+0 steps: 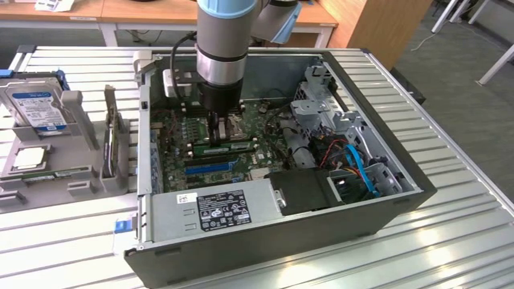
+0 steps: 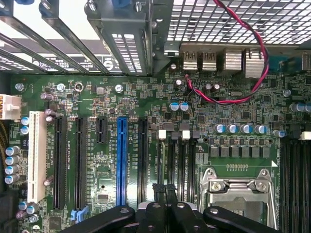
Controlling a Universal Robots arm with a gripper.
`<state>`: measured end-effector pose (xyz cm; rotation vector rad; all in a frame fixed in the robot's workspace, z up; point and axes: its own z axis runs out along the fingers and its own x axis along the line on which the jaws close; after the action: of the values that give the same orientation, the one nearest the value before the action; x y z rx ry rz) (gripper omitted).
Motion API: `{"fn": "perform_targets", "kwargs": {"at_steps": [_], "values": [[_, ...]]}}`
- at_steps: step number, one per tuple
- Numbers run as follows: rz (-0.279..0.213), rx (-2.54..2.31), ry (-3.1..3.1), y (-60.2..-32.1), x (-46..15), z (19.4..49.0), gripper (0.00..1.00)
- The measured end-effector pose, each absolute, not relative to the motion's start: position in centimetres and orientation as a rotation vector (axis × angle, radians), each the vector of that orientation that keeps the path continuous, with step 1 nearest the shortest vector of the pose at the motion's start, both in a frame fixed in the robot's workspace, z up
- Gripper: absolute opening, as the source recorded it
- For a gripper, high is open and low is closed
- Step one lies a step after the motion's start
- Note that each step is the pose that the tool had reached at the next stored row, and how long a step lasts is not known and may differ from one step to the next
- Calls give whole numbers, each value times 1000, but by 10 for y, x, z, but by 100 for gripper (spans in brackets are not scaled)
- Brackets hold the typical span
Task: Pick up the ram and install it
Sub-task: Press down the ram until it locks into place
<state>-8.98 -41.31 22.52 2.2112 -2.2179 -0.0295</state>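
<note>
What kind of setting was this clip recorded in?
Probably a lab or workshop bench for PC assembly. An open computer case lies on a slatted metal table, a fixture beside it holds a hard drive, and wooden desks stand behind.

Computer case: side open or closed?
Open: no panel covers the computer case, leaving the motherboard and the gripper inside it in plain sight.

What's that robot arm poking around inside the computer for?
The arm has reached down into an open computer case on a metal table. Its tool, closed, sits just above the motherboard, right over the memory slots beside the processor socket. A green ram stick lies in the slot area under the tool.
</note>
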Motion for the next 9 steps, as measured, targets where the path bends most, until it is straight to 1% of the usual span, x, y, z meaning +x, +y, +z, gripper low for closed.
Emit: {"fn": "perform_targets", "kwargs": {"at_steps": [9], "values": [[-29,2211,-2218,-414,-90,225,10]]}}
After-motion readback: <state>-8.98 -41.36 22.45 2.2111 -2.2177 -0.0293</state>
